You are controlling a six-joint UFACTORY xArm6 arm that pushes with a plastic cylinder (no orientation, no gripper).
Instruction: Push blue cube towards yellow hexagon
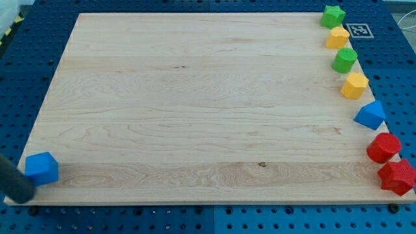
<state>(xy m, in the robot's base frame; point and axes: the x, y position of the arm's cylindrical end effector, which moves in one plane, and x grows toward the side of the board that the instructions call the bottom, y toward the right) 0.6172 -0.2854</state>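
Observation:
The blue cube (41,168) sits at the board's bottom left corner. My tip (25,196) is at the bottom left edge, just left of and below the cube, close to it or touching it. The dark rod comes in from the view's left edge. The yellow hexagon (354,85) lies far across the board at the right edge, about midway down a column of blocks.
Along the wooden board's (195,117) right edge, from top to bottom: a green star (333,15), a second yellow block (337,38), a green rounded block (344,60), a blue triangle (370,115), a red cylinder (383,147) and a red star (398,177).

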